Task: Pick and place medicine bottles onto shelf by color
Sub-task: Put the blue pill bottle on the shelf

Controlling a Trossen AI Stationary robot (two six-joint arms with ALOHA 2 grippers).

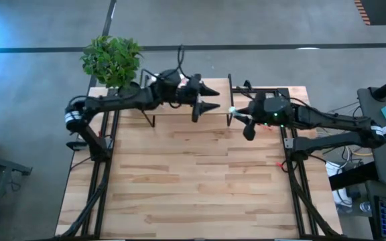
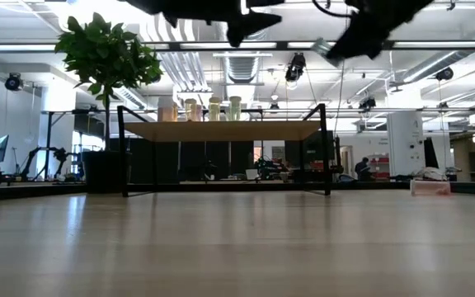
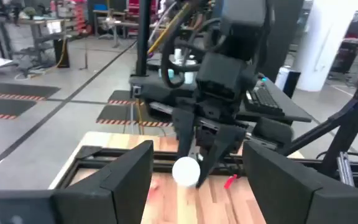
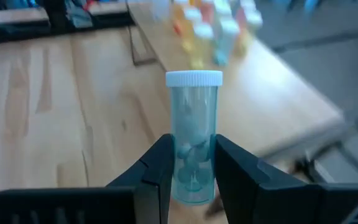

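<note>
My right gripper (image 4: 191,148) is shut on a blue-green medicine bottle (image 4: 193,134) with a white cap (image 1: 232,109), in the air beside the right end of the shelf (image 1: 173,115). The shelf is a light-wood board on a black wire frame at the table's far edge. Several bottles (image 2: 200,109) stand on their bases in a group on its left part; the right wrist view shows this group (image 4: 207,28) blurred. My left gripper (image 1: 214,97) is open and empty, hovering above the shelf with its fingers pointing right toward the right gripper (image 3: 213,134). My right gripper pinches the lower half of the bottle's body (image 4: 193,168) between its two fingers (image 4: 157,165), one on each side. The fingers come from the table's right and lie along the bottle. Its capped end (image 4: 193,79) sticks out past the fingertips, and the bottle is lifted clear.
A potted green plant (image 1: 111,59) stands at the far left corner beside the shelf. Small red bits lie on the table near the right arm's base (image 1: 278,163). The butcher-block tabletop (image 1: 193,181) spreads wide in front of the shelf. Both arms' frames run along the side edges.
</note>
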